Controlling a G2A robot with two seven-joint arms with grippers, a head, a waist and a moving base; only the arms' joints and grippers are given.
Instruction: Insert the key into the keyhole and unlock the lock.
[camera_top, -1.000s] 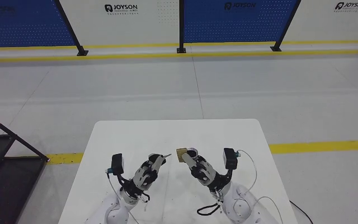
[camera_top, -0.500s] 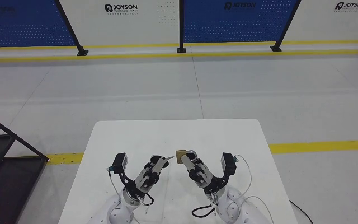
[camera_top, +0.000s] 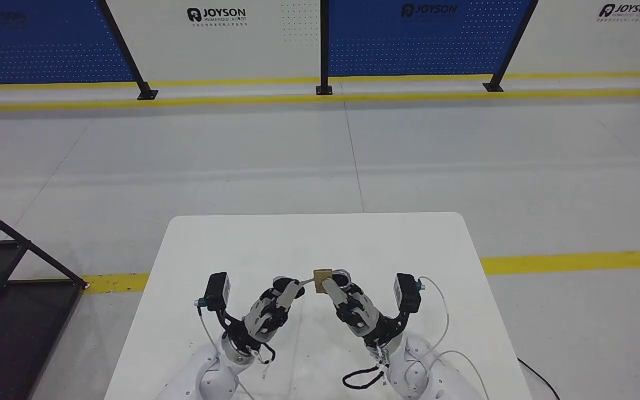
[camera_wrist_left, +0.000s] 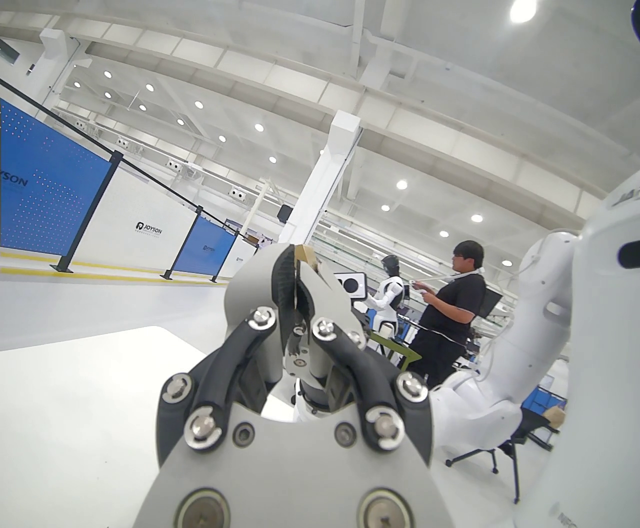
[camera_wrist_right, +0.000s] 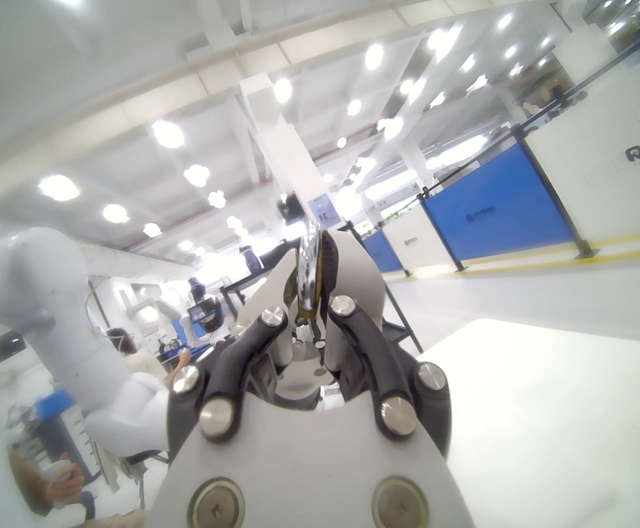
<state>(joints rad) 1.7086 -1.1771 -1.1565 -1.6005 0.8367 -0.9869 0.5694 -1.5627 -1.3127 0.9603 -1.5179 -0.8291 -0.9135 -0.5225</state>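
Now, left gripper (camera_top: 291, 287) pinches key (camera_top: 303, 281), tip at lock (camera_top: 323, 275) clamped in right gripper (camera_top: 332, 287), both above table (camera_top: 400, 245).

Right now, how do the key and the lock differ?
The key is a thin silvery sliver; the lock is a chunky brass block. The key sits in the left claw, the lock in the right claw. Both are held above the table, close together; whether the key has entered is unclear.

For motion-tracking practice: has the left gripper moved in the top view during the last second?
Yes. The left gripper, holding the key, has shifted away from the table's left edge, toward the lock in the right gripper.
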